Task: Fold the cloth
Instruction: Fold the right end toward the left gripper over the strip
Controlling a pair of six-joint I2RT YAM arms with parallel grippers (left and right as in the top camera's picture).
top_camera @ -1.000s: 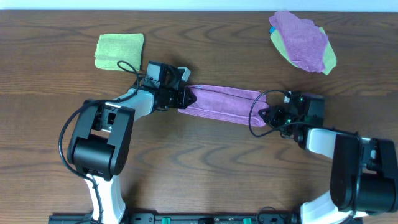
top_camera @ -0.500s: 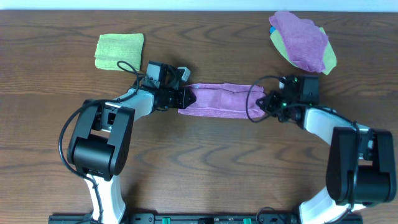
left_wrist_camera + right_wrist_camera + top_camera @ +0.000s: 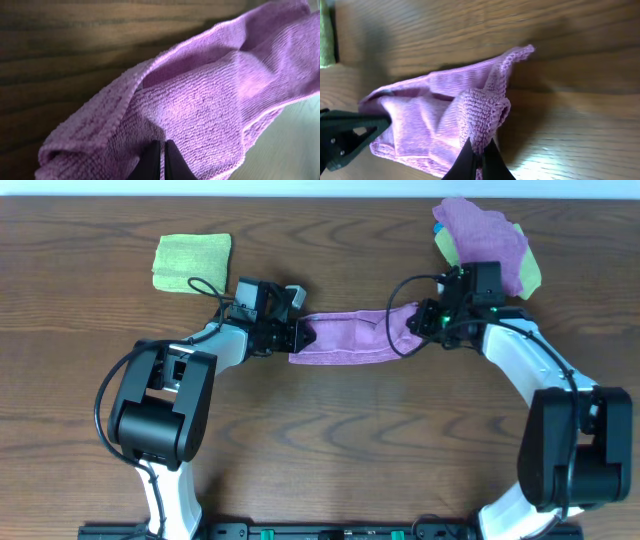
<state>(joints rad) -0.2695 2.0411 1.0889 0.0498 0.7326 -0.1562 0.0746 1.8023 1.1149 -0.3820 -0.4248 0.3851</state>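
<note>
The purple-pink cloth (image 3: pixel 350 338) hangs as a narrow folded band between my two grippers over the middle of the table. My left gripper (image 3: pixel 297 337) is shut on its left end; in the left wrist view the cloth (image 3: pixel 210 100) crosses the picture and the dark fingertips (image 3: pixel 152 162) pinch its edge. My right gripper (image 3: pixel 420 321) is shut on the right end, lifted and drawn back toward the far side. In the right wrist view a bunched fold of cloth (image 3: pixel 482 112) sits between the closed fingertips (image 3: pixel 466 161), and the left gripper (image 3: pixel 347 135) shows at the far end.
A light green ribbed cloth (image 3: pixel 192 262) lies folded at the far left. A heap of purple, green and blue cloths (image 3: pixel 487 246) sits at the far right, just behind my right arm. The wooden table (image 3: pixel 330 450) spreads in front.
My right gripper has carried its end of the cloth up and toward the far side and leftward, shortening the band. The left gripper has stayed put.
</note>
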